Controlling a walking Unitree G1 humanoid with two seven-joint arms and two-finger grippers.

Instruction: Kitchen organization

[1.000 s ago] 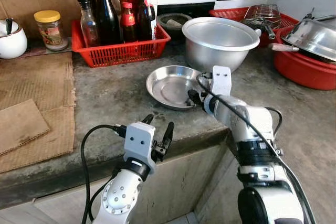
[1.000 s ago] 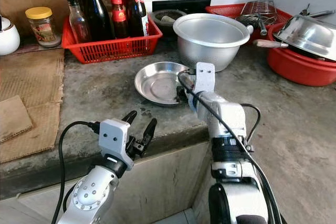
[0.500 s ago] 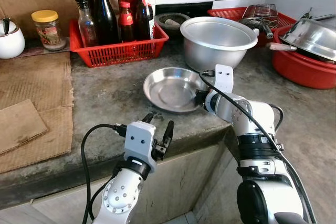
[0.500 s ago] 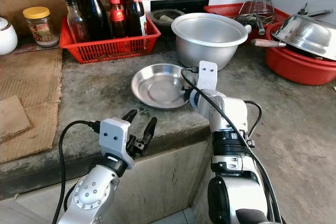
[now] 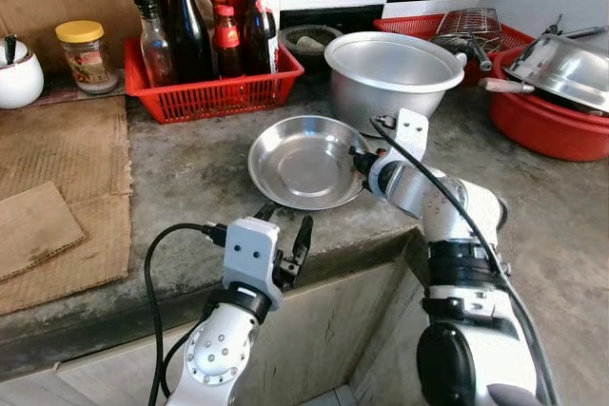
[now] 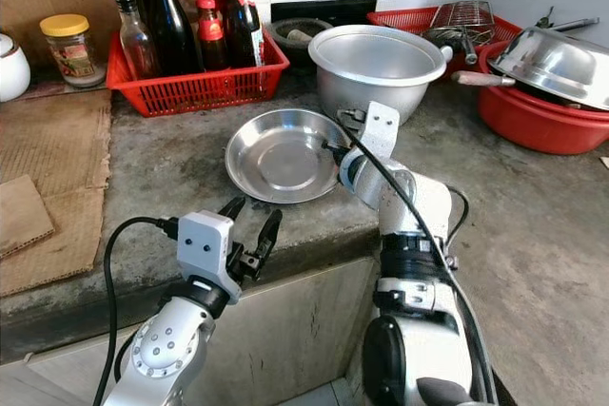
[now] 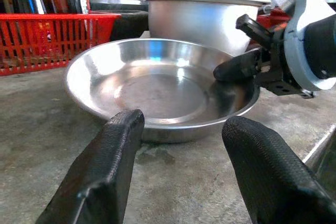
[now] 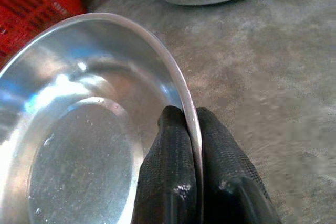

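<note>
We've got the right end effector (image 8: 190, 129) pinched tight on the rim of the steel dish (image 5: 303, 161), one finger inside and one outside. The dish sits on the grey counter (image 5: 190, 178), just in front of the big pot (image 5: 395, 73). Our left end effector (image 5: 284, 235) hovers at the counter edge with its fingers spread apart, facing the dish.
</note>
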